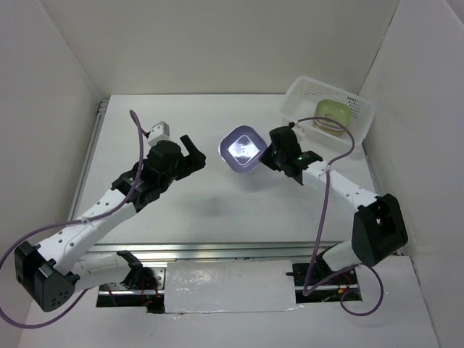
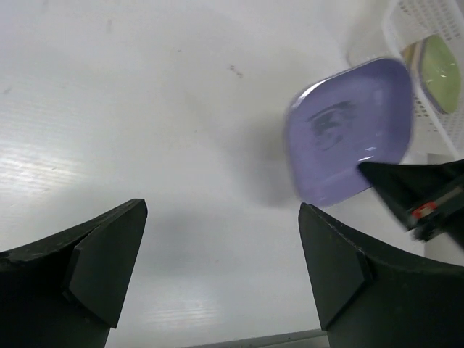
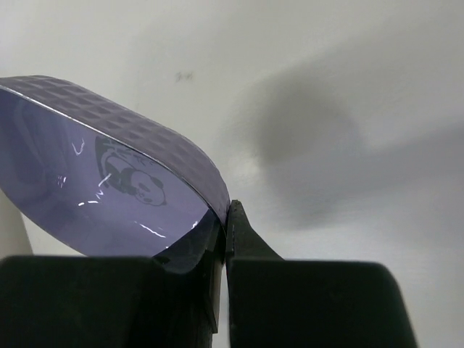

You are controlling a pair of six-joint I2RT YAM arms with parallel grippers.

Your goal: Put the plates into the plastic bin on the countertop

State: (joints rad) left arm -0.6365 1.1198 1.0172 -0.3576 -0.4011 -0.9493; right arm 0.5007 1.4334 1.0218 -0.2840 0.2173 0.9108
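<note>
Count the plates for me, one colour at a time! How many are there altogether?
purple plate: 1
green plate: 1, lying in the bin
brownish plate: 1, only an edge peeking out under the green one
Total: 3 that show

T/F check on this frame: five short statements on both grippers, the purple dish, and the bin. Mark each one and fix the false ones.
1. The right gripper is shut on the edge of the purple rounded-square plate. True.
2. The left gripper holds a plate. False: its jaws stand open with nothing between them.
3. The translucent white perforated plastic bin is empty. False: a green plate lies in it.
4. The purple plate has a dark panda print at its centre. True.
5. The bin stands at the near left of the white countertop. False: it is at the far right corner.
</note>
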